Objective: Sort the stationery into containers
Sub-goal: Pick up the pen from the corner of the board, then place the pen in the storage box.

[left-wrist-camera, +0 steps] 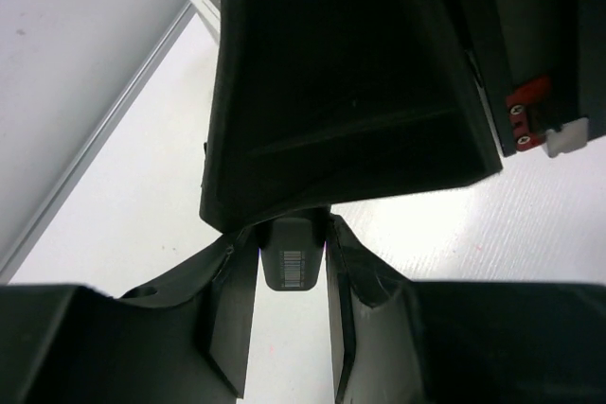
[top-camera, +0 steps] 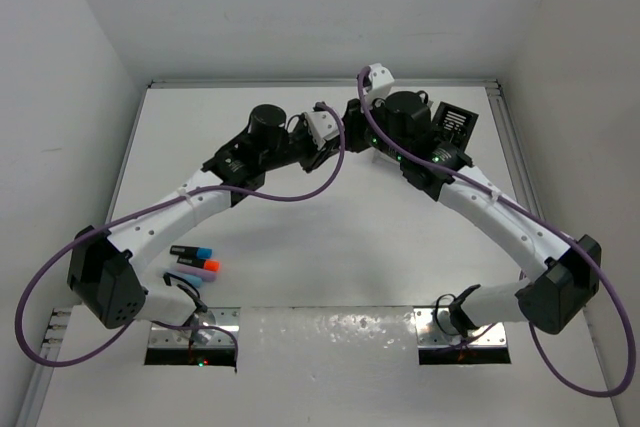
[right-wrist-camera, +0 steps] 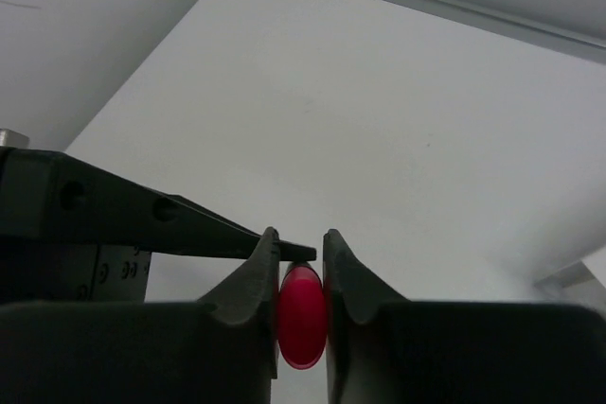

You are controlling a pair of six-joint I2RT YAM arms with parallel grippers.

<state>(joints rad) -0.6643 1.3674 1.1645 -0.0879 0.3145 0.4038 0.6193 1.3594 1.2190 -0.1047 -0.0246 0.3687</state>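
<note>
Left claw (left-wrist-camera: 291, 230): pinching black-ended highlighter (left-wrist-camera: 291, 267); right claw just ahead.
Right claw (right-wrist-camera: 301, 245): pinching red pen (right-wrist-camera: 302, 328).
Tip: centre over a compartment before releasing.

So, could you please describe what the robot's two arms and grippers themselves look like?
The left arm and right arm both have white links between boxy black joint housings. A purple cable runs along each, and small green lights glow on the right arm's joints. The left gripper and right gripper each have two matte black fingers with curved inner faces.
</note>
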